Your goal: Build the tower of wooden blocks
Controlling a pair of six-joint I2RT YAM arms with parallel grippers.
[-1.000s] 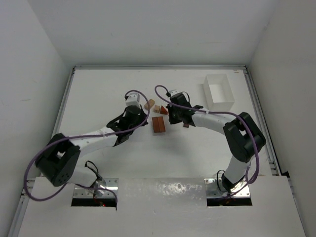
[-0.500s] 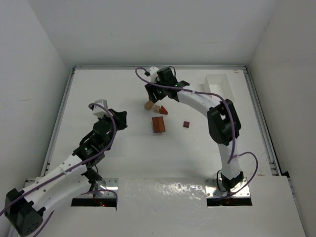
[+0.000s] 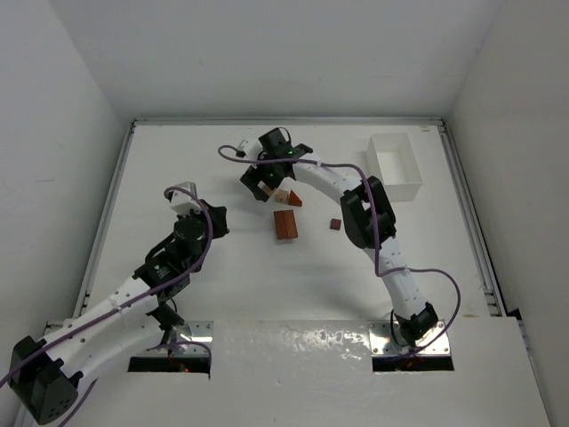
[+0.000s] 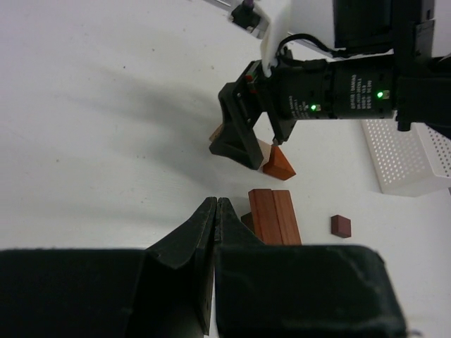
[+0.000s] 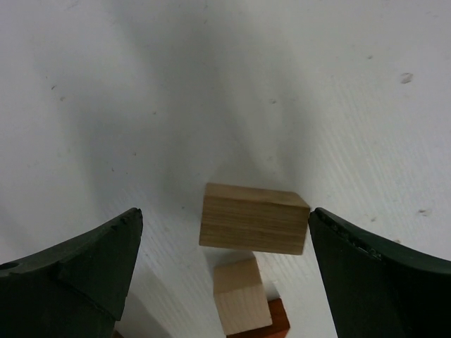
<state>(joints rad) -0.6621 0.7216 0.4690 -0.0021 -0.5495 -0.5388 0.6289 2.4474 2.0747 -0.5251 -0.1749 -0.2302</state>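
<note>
White worktop (image 3: 178,160), clear box (image 3: 397,189) well off from both hands. Right hand (image 5: 222,213) gapes wide with a tan block (image 5: 255,220) between its fingers, not gripped; left hand (image 4: 215,211) is pinched closed and empty, short of the pile. Red-brown slab (image 4: 275,217), wedge (image 4: 278,165) and tan cube (image 5: 242,296) lie just beside the right hand, dark cube (image 4: 340,224) apart, so the tower looks barely begun, nearly all stacking to do.

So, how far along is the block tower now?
Only the base looks stacked yet: the red-brown blocks stand together on a darker one; the dark cube and the rest lie loose on the table. The right gripper stands open around a pale block, not yet gripping; the left gripper is shut, empty. Most of the stacking remains.
</note>
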